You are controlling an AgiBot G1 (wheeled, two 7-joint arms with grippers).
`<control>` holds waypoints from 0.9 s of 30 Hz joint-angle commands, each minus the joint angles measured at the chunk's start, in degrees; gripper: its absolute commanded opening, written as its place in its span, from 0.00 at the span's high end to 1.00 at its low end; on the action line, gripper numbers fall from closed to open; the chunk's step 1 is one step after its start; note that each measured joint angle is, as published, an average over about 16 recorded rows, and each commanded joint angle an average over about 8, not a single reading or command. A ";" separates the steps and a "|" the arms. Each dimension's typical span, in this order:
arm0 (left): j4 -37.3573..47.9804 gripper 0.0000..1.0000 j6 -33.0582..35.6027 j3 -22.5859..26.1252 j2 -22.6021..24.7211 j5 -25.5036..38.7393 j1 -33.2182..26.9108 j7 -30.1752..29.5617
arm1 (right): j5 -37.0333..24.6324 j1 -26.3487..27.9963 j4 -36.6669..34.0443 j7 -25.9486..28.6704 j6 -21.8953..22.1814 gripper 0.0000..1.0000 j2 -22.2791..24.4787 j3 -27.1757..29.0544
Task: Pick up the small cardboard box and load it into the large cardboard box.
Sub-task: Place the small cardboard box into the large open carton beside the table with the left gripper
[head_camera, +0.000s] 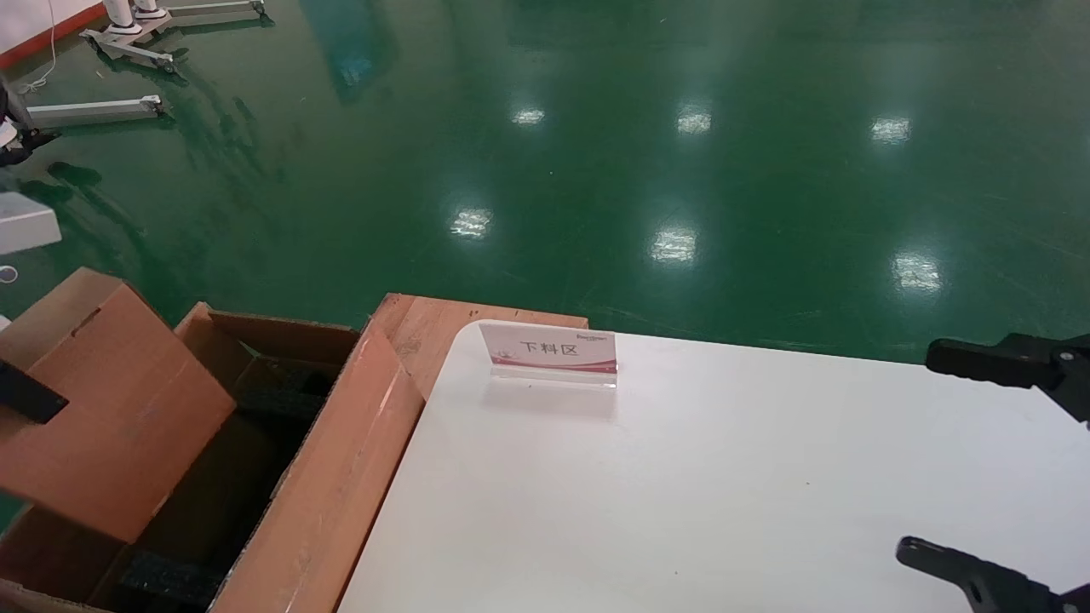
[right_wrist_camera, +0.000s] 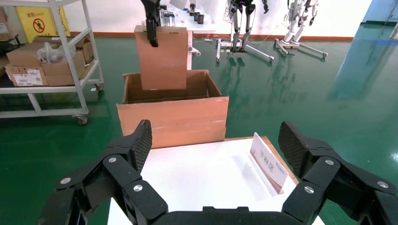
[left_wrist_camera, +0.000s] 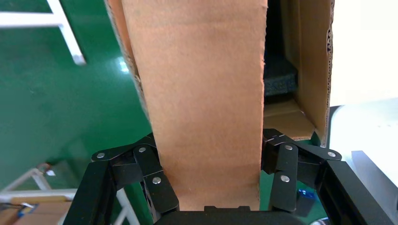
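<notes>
Left to right. The left gripper (left_wrist_camera: 211,180) is clenched on the small box (head_camera: 102,409), its two fingers (left_wrist_camera: 157,180) pressing opposite faces, so the carton hangs from the grip rather than resting on anything. It hangs over the open mouth of the large box (head_camera: 332,477); in the right wrist view its lower edge looks to dip just below the rim, so the load appears part-way done, with lowering and release judged to remain.

The small box's long axis runs roughly vertical in the right wrist view, the gripper at its upper end and the free end pointing down into the carton. In the head view it appears tilted, its lower corner toward the dark interior. Held end-on like this, it probably enters the opening without catching the rim.

The large box stands on the floor, just beside the tabletop (head_camera: 724,477), open at the top, black foam pads (head_camera: 166,579) visible inside.

On the tabletop stands a small sign (head_camera: 552,351).

The right gripper (right_wrist_camera: 213,154) is idle above the tabletop's right side, fingers spread wide, grasping nothing.
</notes>
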 commanded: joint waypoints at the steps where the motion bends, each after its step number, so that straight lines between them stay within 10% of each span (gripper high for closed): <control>1: 0.88 1.00 -0.14 0.97 -0.48 -0.70 0.58 0.68 | 0.00 0.00 0.00 0.00 0.00 0.00 0.00 -0.01; 27: 13.43 1.00 -8.20 -1.55 -0.59 -7.88 20.00 2.97 | 0.06 0.02 0.00 -0.05 0.04 0.00 0.04 -0.09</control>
